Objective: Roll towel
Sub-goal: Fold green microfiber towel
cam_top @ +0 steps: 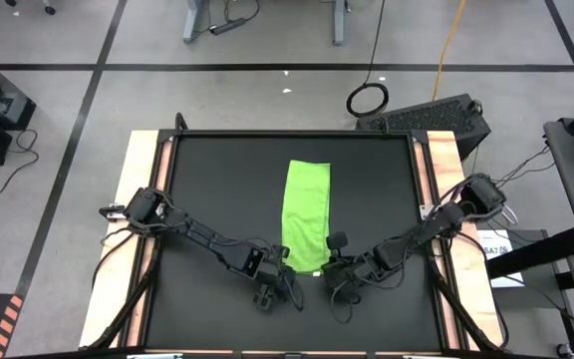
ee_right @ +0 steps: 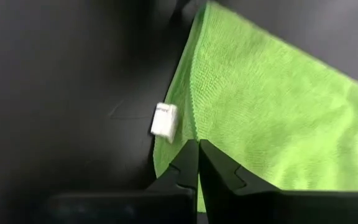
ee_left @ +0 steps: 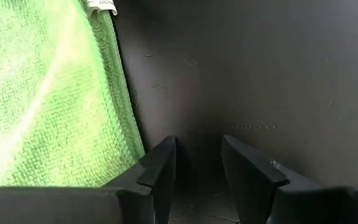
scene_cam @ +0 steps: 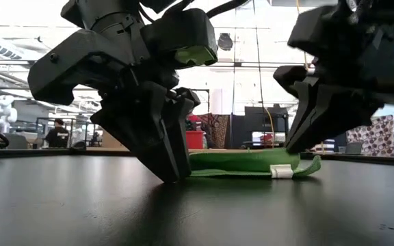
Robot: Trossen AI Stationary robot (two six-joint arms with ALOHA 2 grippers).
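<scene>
On the black table (cam_top: 207, 189) we count one towel (cam_top: 306, 214), lime green and folded into a long strip running away from the arms, and two grippers working at its near end. We see one small white tag (ee_right: 164, 120) sewn to the towel's edge near the corner; any writing on it is too blurred for us to read. The left gripper (ee_left: 199, 163) rests with its fingertips on the bare tabletop just beside the towel's near corner, fingers partly apart with nothing between them. The right gripper (ee_right: 198, 163) has its fingers pressed together at the towel's near edge, close to the tag; we cannot tell whether any cloth is pinched.
</scene>
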